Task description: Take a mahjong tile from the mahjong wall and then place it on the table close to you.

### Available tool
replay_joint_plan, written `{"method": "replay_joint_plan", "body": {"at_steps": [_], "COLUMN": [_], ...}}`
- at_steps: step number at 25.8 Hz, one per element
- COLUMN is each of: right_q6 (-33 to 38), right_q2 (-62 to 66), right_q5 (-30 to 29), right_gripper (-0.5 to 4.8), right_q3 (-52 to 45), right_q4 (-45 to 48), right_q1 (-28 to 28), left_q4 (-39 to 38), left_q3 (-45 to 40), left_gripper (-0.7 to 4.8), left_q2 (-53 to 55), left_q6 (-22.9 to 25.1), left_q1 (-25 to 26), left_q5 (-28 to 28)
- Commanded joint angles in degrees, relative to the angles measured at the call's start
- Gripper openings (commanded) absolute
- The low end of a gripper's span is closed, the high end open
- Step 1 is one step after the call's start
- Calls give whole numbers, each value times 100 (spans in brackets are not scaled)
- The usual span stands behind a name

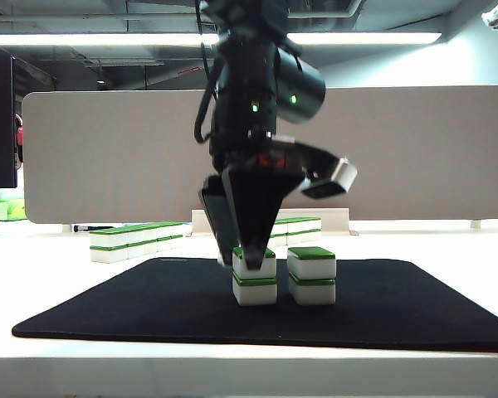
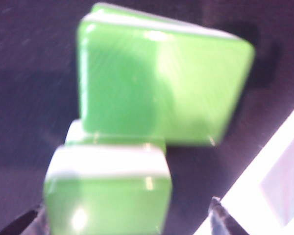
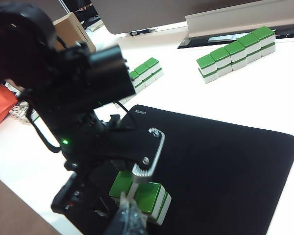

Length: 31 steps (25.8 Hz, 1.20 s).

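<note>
On the black mat (image 1: 398, 307) stand two stacks of green-topped white tiles, each two high. My left gripper (image 1: 244, 259) points down over the left stack (image 1: 255, 279), open, with its fingers on either side of the top mahjong tile (image 2: 108, 203). In the left wrist view a gap shows between that tile and one fingertip (image 2: 218, 211). The other stack (image 1: 311, 275) stands just beside. The mahjong wall (image 3: 235, 51) lies on the white table (image 1: 448, 245) behind the mat. My right gripper (image 3: 129, 218) hangs high off to the side with its tips together, holding nothing.
A second row of like tiles (image 3: 146, 72) lies on the table, partly hidden by the left arm. A long grey panel (image 1: 432, 153) on a stand closes off the back. An orange object and a cardboard box (image 3: 71, 27) sit past the table's edge.
</note>
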Motion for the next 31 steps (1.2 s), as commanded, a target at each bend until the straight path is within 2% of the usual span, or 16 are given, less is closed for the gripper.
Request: {"method": "replay_joint_plan", "body": {"at_steps": [1, 5, 6, 7, 10, 11, 14, 17, 20, 26, 31], "right_q6": [-20, -20, -20, -20, -20, -20, -20, -20, -20, -20, -20], "right_q2": [-13, -13, -13, -13, -13, -13, -13, -13, -13, -13, -13], "right_q5": [7, 7, 7, 7, 4, 4, 4, 4, 2, 2, -2], "right_gripper": [-1, -1, -1, -1, -1, -1, -1, -1, -1, -1, -1], "right_q3": [33, 33, 33, 33, 33, 33, 33, 33, 33, 33, 33], "right_q4": [92, 92, 92, 92, 92, 92, 92, 94, 92, 90, 94], "right_q1": [2, 2, 2, 2, 2, 2, 2, 4, 2, 4, 4], "left_q4": [-44, -44, -44, -44, -46, -42, -35, -20, -33, -4, 79], "left_q3": [11, 20, 68, 125, 466, 516, 776, 831, 831, 828, 828], "left_gripper": [408, 402, 387, 361, 234, 225, 132, 69, 17, 17, 18], "left_q2": [-278, -717, -839, -905, -1106, -1141, -1246, -1357, -1447, -1532, -1563], "left_q6": [-96, -101, -109, -131, -149, -151, -184, -181, -177, -184, -293], "left_q1": [0, 24, 28, 28, 31, 37, 107, 221, 304, 304, 278], "left_q5": [-2, -177, -485, -699, -1462, -1554, -1663, -1720, -2140, -2789, -3091]}}
